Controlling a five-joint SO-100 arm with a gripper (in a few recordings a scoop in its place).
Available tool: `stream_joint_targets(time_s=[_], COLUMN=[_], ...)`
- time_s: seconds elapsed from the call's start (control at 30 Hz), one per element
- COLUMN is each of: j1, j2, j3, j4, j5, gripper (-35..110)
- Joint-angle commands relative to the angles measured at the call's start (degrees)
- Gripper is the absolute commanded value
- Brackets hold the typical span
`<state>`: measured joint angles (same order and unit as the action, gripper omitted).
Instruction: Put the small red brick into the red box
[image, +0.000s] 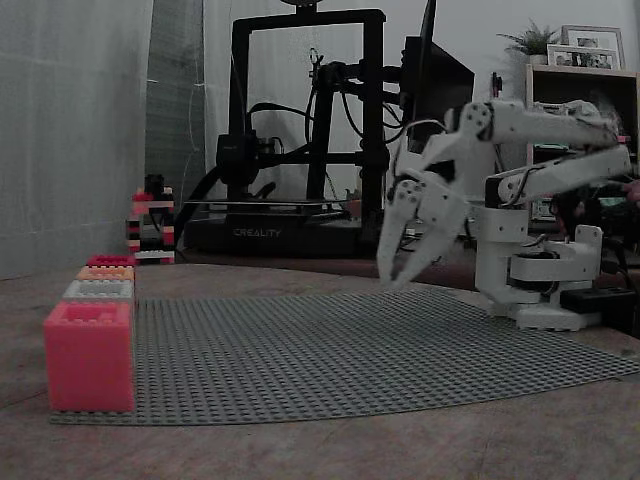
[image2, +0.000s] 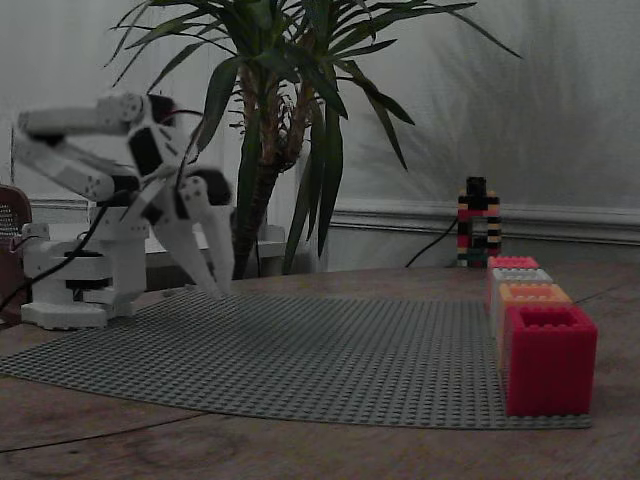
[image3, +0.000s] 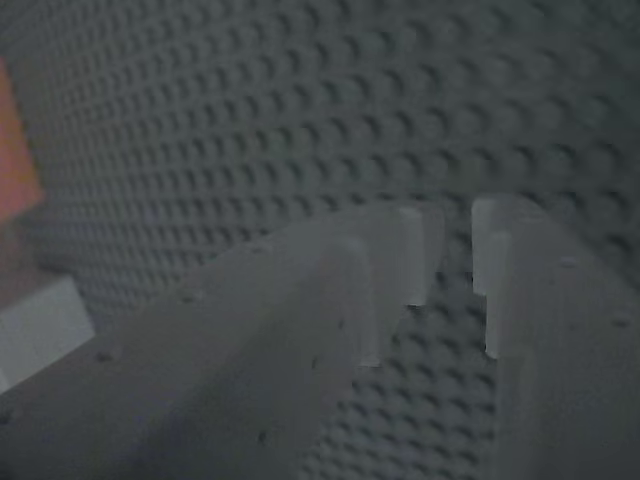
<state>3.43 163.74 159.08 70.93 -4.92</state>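
The gripper (image: 400, 270) hangs above the grey baseplate (image: 350, 350), fingers (image3: 400, 260) slightly parted, grasping nothing. I cannot spot the small red brick. The red box (image2: 549, 358) ends the right-hand row. Next: locate the brick.

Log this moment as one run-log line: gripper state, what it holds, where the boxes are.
gripper: open, empty | position: above grey baseplate | red box: baseplate edge, row end | small red brick: unseen
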Motion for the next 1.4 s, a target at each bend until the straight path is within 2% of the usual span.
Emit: stream_joint_targets(time_s=[0.0, 0.4, 1.37], j1=[-1.76, -3.87, -4.83], j2=[6.68, 19.86, 20.74], j3=[1.67, 4.66, 4.83], j4=[2.29, 9.40, 9.58], j5=[0.79, 3.87, 5.54], gripper=[0, 0, 0])
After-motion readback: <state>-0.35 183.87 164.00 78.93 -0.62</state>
